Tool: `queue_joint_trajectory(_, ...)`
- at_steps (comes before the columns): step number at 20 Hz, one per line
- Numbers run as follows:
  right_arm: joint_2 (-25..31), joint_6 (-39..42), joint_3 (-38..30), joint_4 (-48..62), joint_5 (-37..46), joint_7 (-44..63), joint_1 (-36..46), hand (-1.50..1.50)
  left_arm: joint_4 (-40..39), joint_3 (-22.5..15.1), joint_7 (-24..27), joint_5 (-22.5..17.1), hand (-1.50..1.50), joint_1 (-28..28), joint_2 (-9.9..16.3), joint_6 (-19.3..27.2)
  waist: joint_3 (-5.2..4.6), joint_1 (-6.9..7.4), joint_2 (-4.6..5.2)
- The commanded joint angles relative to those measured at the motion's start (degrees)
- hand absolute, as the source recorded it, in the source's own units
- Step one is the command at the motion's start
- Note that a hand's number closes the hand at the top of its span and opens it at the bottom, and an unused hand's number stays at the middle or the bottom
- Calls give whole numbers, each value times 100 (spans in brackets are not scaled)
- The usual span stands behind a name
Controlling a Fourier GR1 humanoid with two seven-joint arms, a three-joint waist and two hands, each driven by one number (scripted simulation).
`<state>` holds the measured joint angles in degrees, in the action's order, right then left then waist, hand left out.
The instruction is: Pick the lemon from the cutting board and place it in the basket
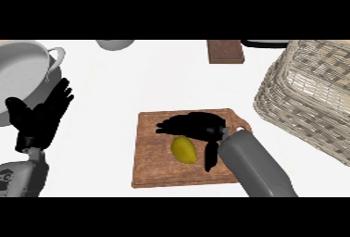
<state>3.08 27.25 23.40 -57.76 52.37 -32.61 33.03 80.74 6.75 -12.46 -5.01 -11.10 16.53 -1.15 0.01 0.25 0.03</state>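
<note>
The right hand [195, 126] sat low over the cutting board [152, 162], a black mass, and that was the hard part: the fingers merged into one dark shape at the top of the lemon [184, 149], so whether they actually touched it could not be told. The thumb hung down beside the fruit on its right, close by. The fingers looked curved toward the lemon but not wrapped round it; most of the yellow skin showed plainly.

The lemon lay on the board, a little left of its middle, long axis running nearly up and down the view, its upper end tipped slightly left and tucked under the hand's edge. The forearm covered the board's right side and lower corner.

The basket [311, 99] stood well apart at the right, cut off by the frame. At the left a metal pot [21, 69] was also cropped, and the left hand [40, 118] rested there, spread flat, fingers up. Along the top, a grey bowl [115, 44] and a brown block [225, 51] were only partly seen.
</note>
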Motion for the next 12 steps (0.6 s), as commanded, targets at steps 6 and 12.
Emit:
queue_joint_trajectory(6,-27,-120,303,-386,621,-84,-356,150,-55,58,27,75,0,66,-161,-90,-1,-21,-9)
queue_joint_trajectory(12,-271,-666,509,129,1158,-261,-350,150,114,85,-328,154,0,-209,-166,0,0,-13,-5)
